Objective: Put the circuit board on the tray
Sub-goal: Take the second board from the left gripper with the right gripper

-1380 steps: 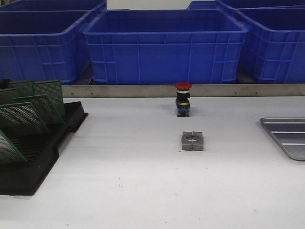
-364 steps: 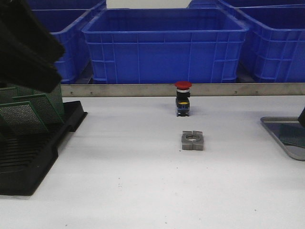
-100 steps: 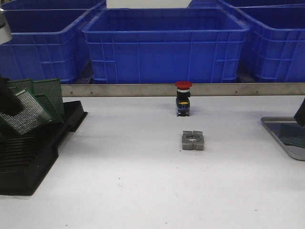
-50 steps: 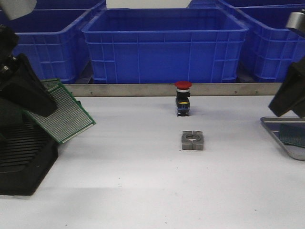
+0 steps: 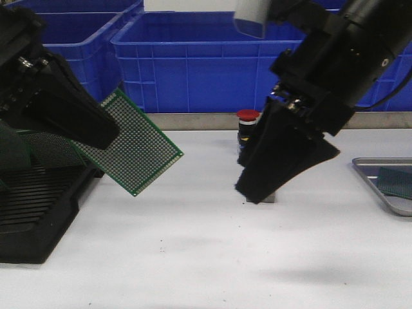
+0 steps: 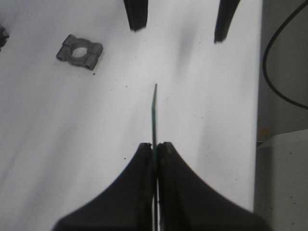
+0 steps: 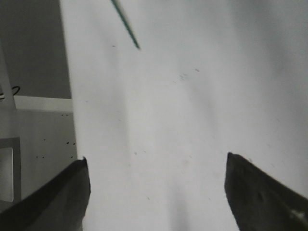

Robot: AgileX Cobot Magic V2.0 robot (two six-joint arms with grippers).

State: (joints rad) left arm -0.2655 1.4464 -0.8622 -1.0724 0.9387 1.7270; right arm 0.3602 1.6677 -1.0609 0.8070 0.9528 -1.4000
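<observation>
The perforated circuit board (image 5: 134, 150) is being pinched edge-on by the left end effector (image 6: 155, 150) above the worktop (image 5: 193, 257), presumably for handover to the right end effector (image 7: 156, 185), fingers spread.

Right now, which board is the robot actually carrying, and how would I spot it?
Start at the black slotted rack on the table's left side. Just right of it, the left gripper holds a green circuit board tilted in the air above the white table. Unlike the boards in the rack and the one on the tray, it touches nothing but the gripper.
</observation>
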